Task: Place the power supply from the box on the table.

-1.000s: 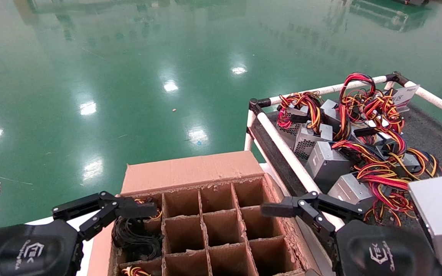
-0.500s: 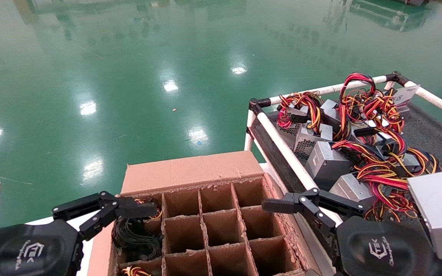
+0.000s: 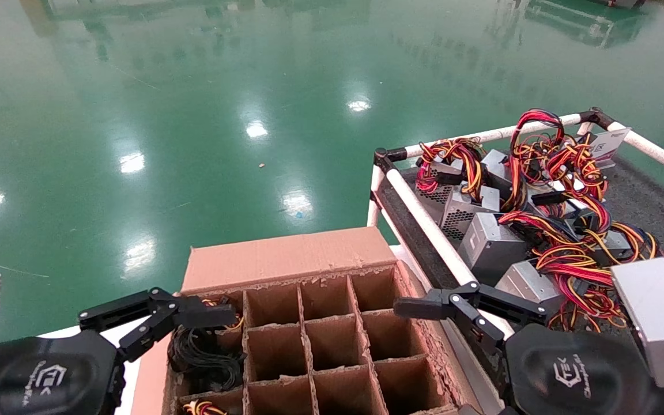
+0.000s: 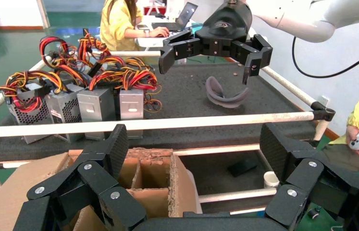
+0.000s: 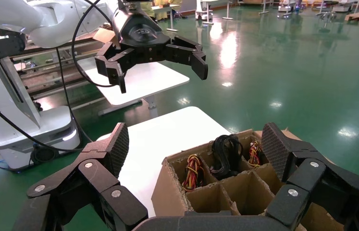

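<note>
Comparing with a second ago, you'll see your right gripper (image 3: 424, 307) has crept slightly up and toward the box's right wall; half a second ago it was already almost where it sits now. Left gripper (image 3: 159, 314) hasn't shifted, and nothing in the box (image 3: 286, 256) or on the table (image 3: 649, 202) has moved.

Right gripper: jaws spread wide, nothing between them, nothing touched. It hangs over the box's right edge, just beside the white rail (image 3: 424, 222) of the table. The left wrist view shows the same thing from across the box, fingers (image 4: 167, 55) splayed and empty above the felt.

Left gripper: also wide open and empty, hovering over the box's left column of cells, above the black cable coil (image 3: 202, 357). The right wrist view confirms it, holding nothing, above the box.

Power supply: your remaining ones show only as red-yellow wire bundles (image 5: 194, 171) poking out of cells on the box's left side; the metal bodies are hidden down in the cells. The middle and right cells look bare cardboard.

On the table a pile of silver-grey units (image 3: 490, 245) with perforated grilles and tangled red, yellow, orange wires crowds the corner nearest the box.
</note>
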